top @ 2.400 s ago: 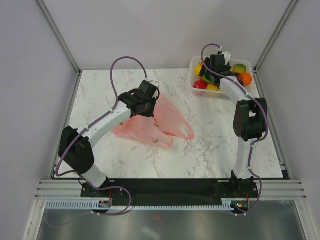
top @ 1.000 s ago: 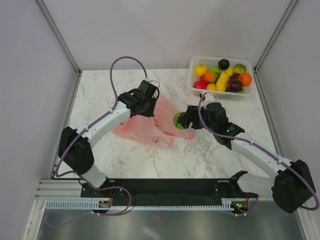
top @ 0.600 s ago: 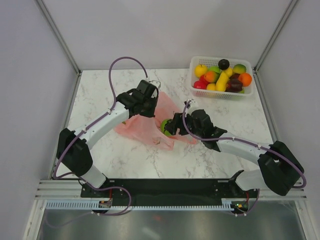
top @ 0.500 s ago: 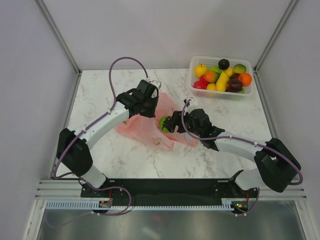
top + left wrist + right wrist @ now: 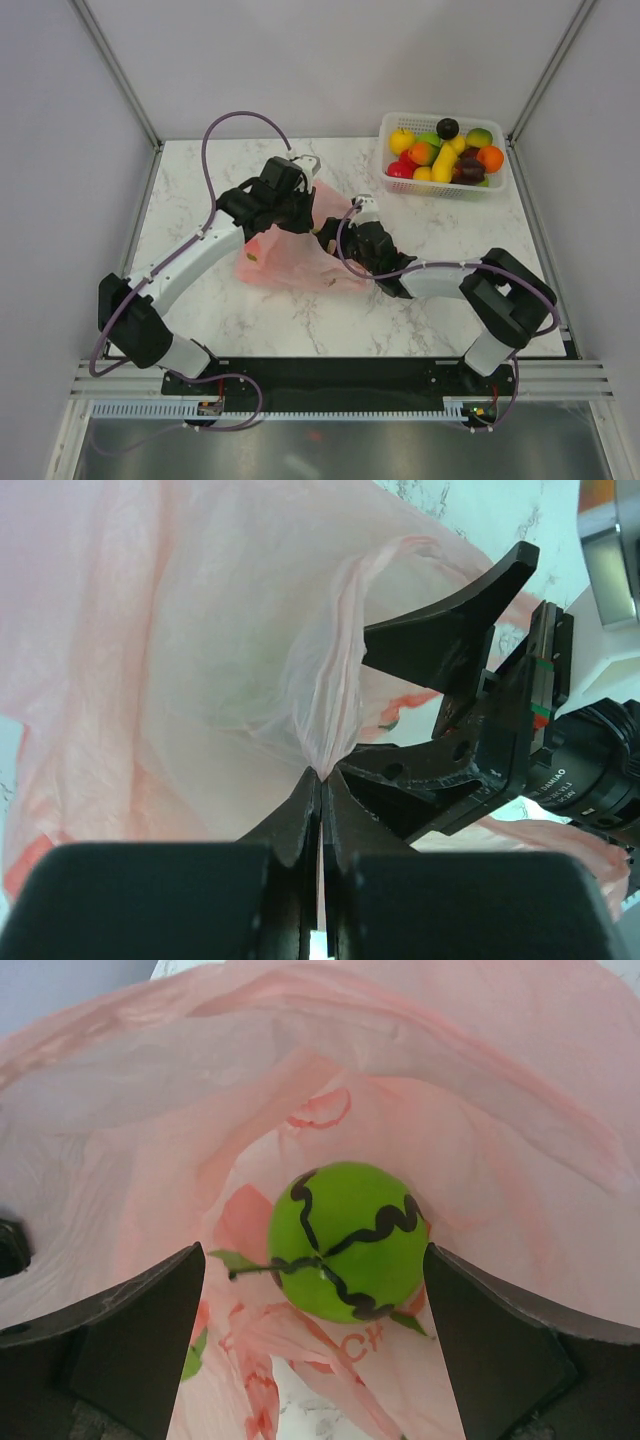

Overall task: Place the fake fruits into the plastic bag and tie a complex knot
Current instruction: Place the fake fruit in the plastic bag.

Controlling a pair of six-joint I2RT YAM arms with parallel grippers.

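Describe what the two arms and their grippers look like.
Both the left arm and right arm have white links, black joint housings and a purple cable looping alongside. The left gripper and right gripper have black, wedge-shaped fingers; the right one's body carries a small red-and-green mark.

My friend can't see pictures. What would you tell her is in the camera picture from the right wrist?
A round green fake fruit with wavy dark stripes lies inside the open pink plastic bag. The right gripper is open, its dark fingers spread wide on either side of the fruit.
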